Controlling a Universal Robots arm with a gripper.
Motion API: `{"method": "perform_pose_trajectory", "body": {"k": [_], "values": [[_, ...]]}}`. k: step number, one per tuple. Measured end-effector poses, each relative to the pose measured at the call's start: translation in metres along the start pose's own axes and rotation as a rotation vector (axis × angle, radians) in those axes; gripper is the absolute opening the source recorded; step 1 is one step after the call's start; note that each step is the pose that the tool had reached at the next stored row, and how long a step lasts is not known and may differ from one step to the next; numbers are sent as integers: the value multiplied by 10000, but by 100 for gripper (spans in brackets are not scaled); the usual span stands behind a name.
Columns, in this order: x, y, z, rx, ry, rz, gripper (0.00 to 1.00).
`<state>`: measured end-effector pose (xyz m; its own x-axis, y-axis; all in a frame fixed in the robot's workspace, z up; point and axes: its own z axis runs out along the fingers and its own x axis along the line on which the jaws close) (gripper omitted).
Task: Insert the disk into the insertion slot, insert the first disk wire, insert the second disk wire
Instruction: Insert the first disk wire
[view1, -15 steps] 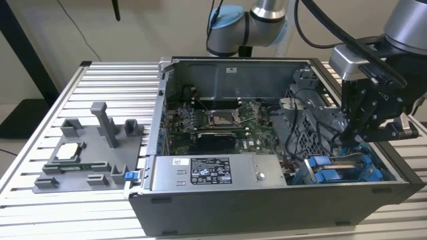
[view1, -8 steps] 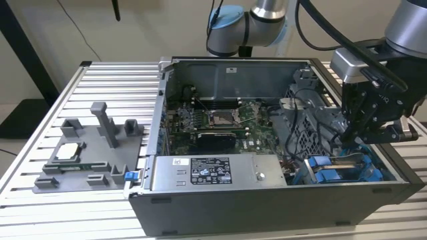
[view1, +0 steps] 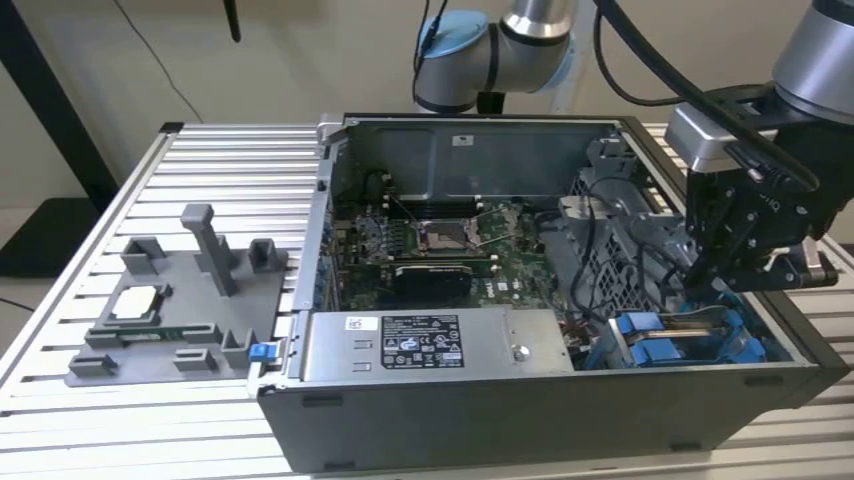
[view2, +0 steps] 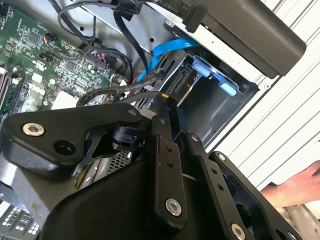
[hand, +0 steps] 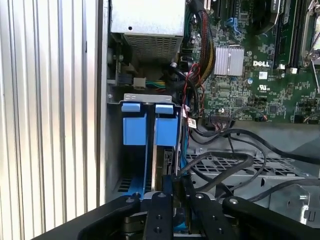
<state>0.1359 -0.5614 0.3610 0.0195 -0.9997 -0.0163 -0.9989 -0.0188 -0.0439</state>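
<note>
While the gripper (view1: 710, 278) is hanging over the computer case (view1: 534, 410), most of what is happening at its tips is being screened by its own black linkage. Out past the case's side, at the exterior view's left, a grey fixture (view1: 200, 250) is sitting on the slatted desk (view1: 200, 150), well apart from the work. Inside the case, a power supply (view1: 427, 345) is lying along the front wall, and the motherboard (view1: 514, 270) is covering the floor behind it. In the case's front corner at the exterior view's right, the insertion slot (hand: 117, 165) is holding the disk (hand: 167, 132). The disk is standing on edge in its blue caddy, its lower part being cut off by the gripper (hand: 175, 182) in the first wrist view. In the second wrist view the jaws are pressing close on the end of a black wire (view2: 120, 90) just above the slot, the plug itself being hidden between them. Beyond the case's outer wall, a person's hand (view2: 295, 187) is showing partly at the picture's edge.
</note>
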Motion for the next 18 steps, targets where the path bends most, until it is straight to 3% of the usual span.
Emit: {"method": "perform_pose_trajectory", "body": {"k": [18], "values": [[13,-115,178,-8,22,-1,0]]}}
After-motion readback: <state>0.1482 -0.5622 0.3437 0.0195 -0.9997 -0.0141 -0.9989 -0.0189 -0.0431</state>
